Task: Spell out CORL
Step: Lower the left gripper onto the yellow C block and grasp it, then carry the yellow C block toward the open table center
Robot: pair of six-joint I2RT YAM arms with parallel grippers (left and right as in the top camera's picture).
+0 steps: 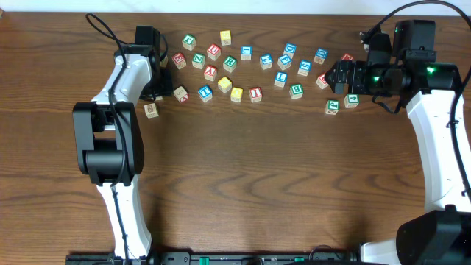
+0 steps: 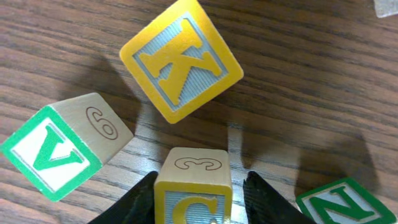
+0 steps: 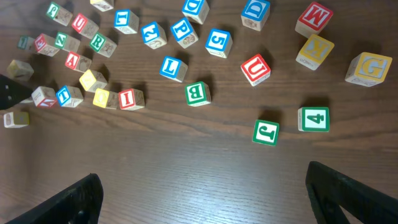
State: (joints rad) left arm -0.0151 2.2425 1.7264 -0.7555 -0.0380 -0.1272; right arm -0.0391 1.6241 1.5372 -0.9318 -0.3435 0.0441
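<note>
**C cube between the left fingers, right end effector wide open**

Nearest me the brown surface (image 1: 257, 169) carries the two arms. Going farther out, the first cubes on the right are a green J cube (image 3: 266, 132) and a green 4 cube (image 3: 313, 119), side by side but apart. The right end effector (image 3: 202, 177) hangs near them with its fingers spread wide and nothing between them.

Over at the left end of the scatter, the left end effector (image 2: 200, 186) is down low. The yellow C cube (image 2: 193, 193) stands on the wood between its black fingers (image 2: 134, 202), with a 3 on its far side face. One finger looks to be against the cube. A thin dark gap shows at the other, so I cannot tell whether it is gripping. Just beyond the C cube lies a yellow K cube (image 2: 180, 59), turned cornerwise. A green V cube (image 2: 50, 152) and a green N cube (image 2: 339, 202) sit to either side, and none of them touch the C cube.

In the middle of the scatter, two yellow-topped cubes (image 1: 224, 83) lie close together, their letters too small to read. Right of them is a blue L cube (image 1: 280, 77). A little farther back is a cube whose green letter looks like an R (image 1: 229, 63).
</note>
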